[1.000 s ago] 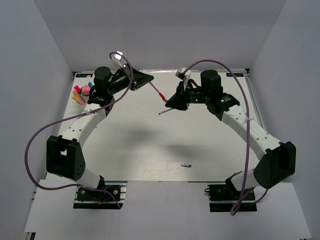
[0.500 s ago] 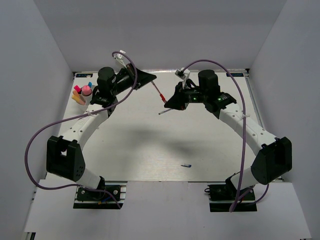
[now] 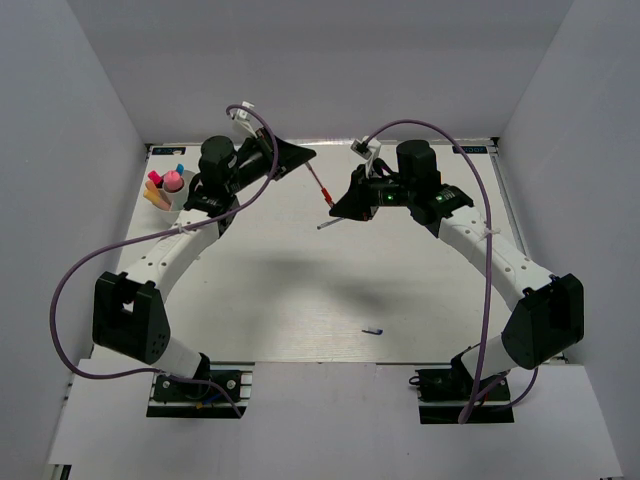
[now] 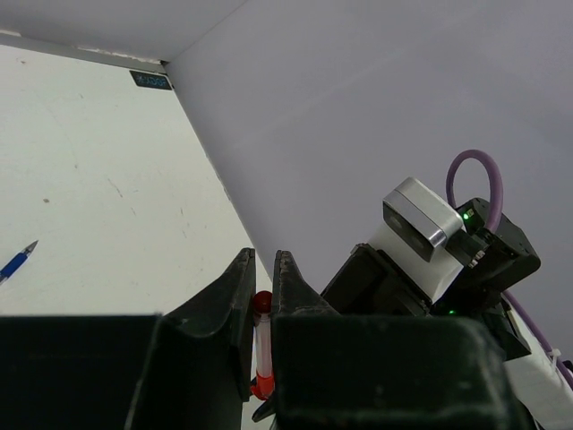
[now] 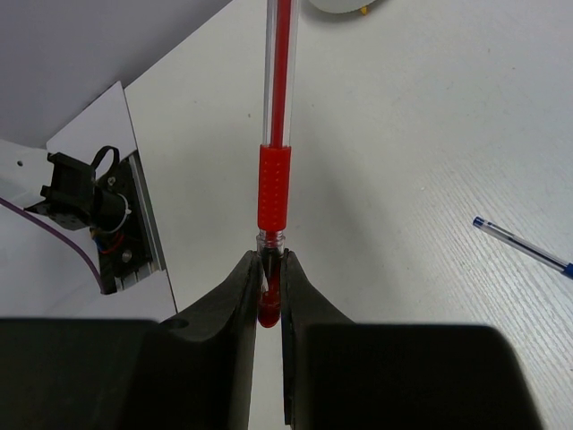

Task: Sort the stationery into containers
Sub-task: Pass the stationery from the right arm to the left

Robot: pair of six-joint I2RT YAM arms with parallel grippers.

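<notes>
A thin red pen (image 3: 321, 187) is held in the air between my two grippers at the far middle of the table. My left gripper (image 3: 303, 160) is shut on one end of it (image 4: 261, 345). My right gripper (image 3: 340, 207) is shut on the other end, just past the red grip sleeve (image 5: 272, 188). The low white bowl (image 3: 163, 203) stands at the far left with pink, orange and blue markers (image 3: 165, 183) upright in it. Its rim shows at the top of the right wrist view (image 5: 345, 5).
A thin pale pen (image 3: 330, 226) lies on the table below my right gripper. A small blue piece (image 3: 372, 331) lies near the front middle. A blue-tipped pen shows in the right wrist view (image 5: 524, 246) and the left wrist view (image 4: 16, 262). Grey walls enclose the table.
My left gripper has shifted slightly right toward the right gripper. The red pen stays gripped at both ends.
</notes>
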